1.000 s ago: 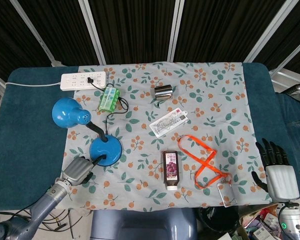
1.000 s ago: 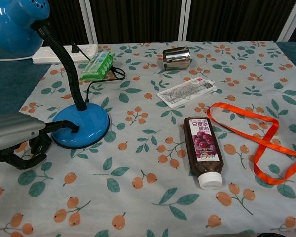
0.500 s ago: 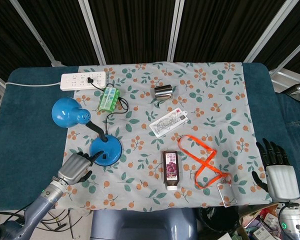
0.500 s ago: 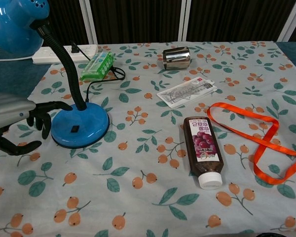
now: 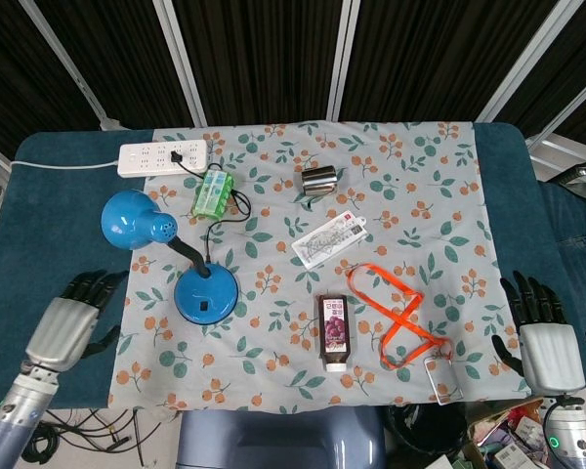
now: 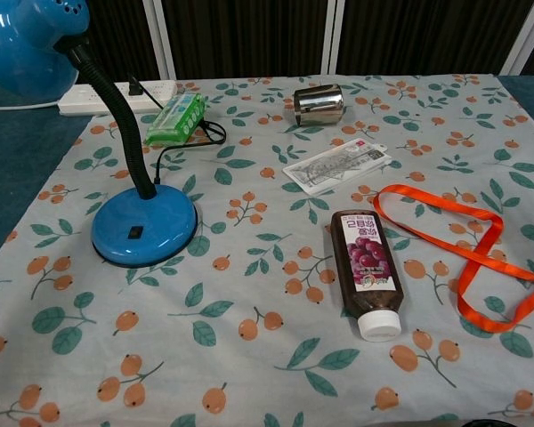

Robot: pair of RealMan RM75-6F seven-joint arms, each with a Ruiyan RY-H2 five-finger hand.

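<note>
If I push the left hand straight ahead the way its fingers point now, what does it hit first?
Probably the blue lamp's shade. The left hand lies open on the teal table edge, fingers aimed up and slightly right. Only bare table lies between, though height is unclear, so it might pass under the shade.

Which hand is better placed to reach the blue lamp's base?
Left, most likely. The left hand lies open just off the cloth beside the lamp base, while the right hand sits at the far edge, past the orange ribbon.
</note>
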